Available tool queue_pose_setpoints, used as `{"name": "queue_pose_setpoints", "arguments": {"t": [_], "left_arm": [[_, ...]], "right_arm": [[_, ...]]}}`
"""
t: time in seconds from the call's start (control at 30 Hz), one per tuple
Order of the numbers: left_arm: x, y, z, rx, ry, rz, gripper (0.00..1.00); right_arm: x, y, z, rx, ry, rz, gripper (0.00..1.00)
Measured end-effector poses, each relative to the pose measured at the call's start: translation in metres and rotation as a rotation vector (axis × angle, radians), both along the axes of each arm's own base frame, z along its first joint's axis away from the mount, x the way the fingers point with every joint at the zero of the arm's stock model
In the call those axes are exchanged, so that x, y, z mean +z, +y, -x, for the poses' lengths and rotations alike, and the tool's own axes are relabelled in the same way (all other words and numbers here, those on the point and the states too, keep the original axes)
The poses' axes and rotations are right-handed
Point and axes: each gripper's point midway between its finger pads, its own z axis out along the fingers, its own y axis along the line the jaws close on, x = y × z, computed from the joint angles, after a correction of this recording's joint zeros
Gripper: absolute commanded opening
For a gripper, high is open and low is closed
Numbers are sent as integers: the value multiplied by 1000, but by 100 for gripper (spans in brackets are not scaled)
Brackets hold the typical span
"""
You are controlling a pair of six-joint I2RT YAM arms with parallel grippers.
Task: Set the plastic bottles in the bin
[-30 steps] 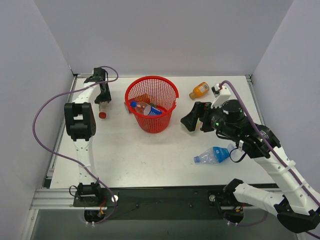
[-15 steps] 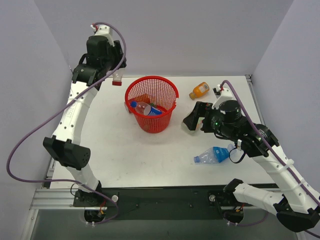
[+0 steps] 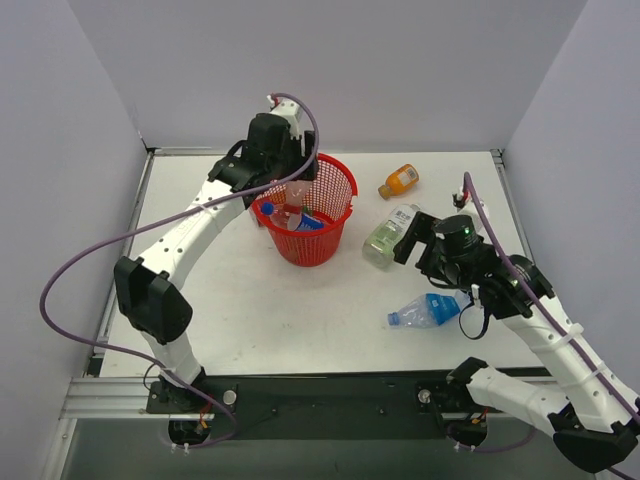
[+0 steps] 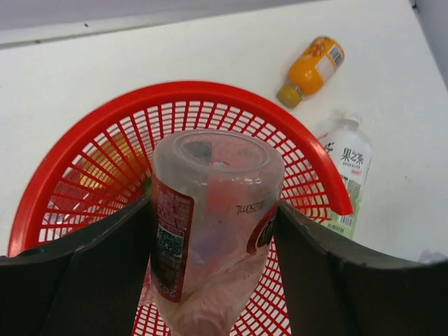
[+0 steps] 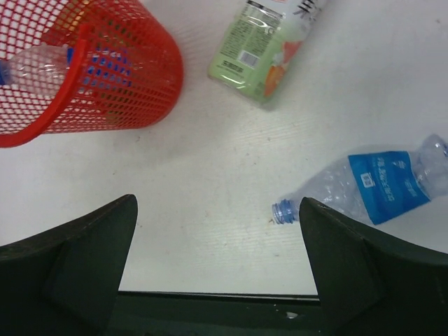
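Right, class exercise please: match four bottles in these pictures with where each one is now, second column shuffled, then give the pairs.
Things
1. clear bottle with red label
2. orange bottle
3. pale green bottle
4. crushed blue-labelled bottle

Places
A. lying on the table, closest to its near edge
B. held in the left hand above the red basket
C. lying at the far side, right of the basket
D. lying between the basket and the right arm

Pairs: 1-B, 2-C, 3-D, 4-A

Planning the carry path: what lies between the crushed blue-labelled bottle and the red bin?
Bare table between crushed bottle and bin, in top and right wrist views; the pale green bottle lies off that line.
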Motion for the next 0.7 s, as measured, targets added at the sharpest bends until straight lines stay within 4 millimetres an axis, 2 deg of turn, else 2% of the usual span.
{"name": "queue_pose_setpoints", "arguments": {"t": [0.07, 0.17, 0.3, 0.47, 0.57, 0.7], "left_arm": [[-20, -4, 0, -19, 38, -19, 82], [-25, -8, 1, -40, 45, -23, 86], [-14, -12, 2, -60, 12, -10, 88], [0, -9, 7, -67, -19, -9, 88], [18, -2, 15, -61, -45, 3, 88], [50, 12, 36, -56, -85, 25, 88]], "right_arm": [[-11, -12, 2, -71, 26, 8, 98], [-30, -26, 5, -167, 68, 13, 100], [-57, -43, 10, -282, 128, 19, 100], [-76, -65, 11, -414, 163, 8, 100], [-89, -86, 11, -528, 190, -9, 100], [-113, -107, 12, -655, 259, -46, 100]]}}
